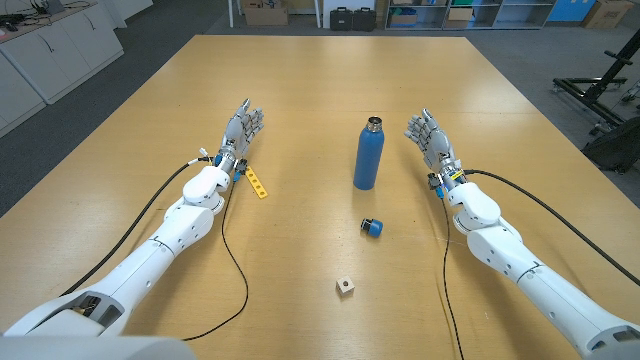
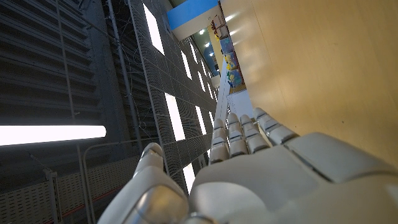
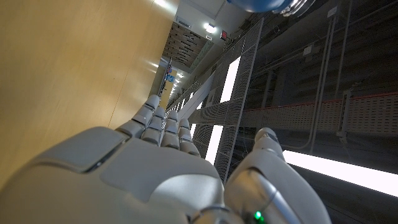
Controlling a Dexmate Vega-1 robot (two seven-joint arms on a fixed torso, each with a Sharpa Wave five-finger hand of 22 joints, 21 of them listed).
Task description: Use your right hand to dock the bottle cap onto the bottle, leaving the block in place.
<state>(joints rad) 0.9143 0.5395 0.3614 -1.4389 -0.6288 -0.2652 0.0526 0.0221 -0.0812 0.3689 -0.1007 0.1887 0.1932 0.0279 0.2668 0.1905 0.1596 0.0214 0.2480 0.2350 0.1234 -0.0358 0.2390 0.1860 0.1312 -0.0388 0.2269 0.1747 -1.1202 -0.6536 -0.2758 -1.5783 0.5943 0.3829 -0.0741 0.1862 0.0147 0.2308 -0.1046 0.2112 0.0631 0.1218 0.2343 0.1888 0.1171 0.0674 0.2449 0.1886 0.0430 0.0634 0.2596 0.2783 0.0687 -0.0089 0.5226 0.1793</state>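
My right hand [image 1: 428,135] empty, fingers spread; cap [image 1: 373,227] at bottle's [image 1: 368,155] 6 o'clock. Risk: reach sweeps bottle over, nudges block [image 1: 346,288].

We hold both arms stretched forward, left hand [image 1: 241,128] and right hand [image 1: 427,132] empty, fingers extended and close together, well apart.

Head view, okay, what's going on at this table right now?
Nothing is being handled yet. The robot's left hand and right hand are both open and hold nothing. Between them an uncapped tall blue metal bottle stands upright on the wooden table. Its small blue bottle cap lies nearer the robot, and a small pale wooden block nearer still. A yellow perforated strip lies beside the left wrist.
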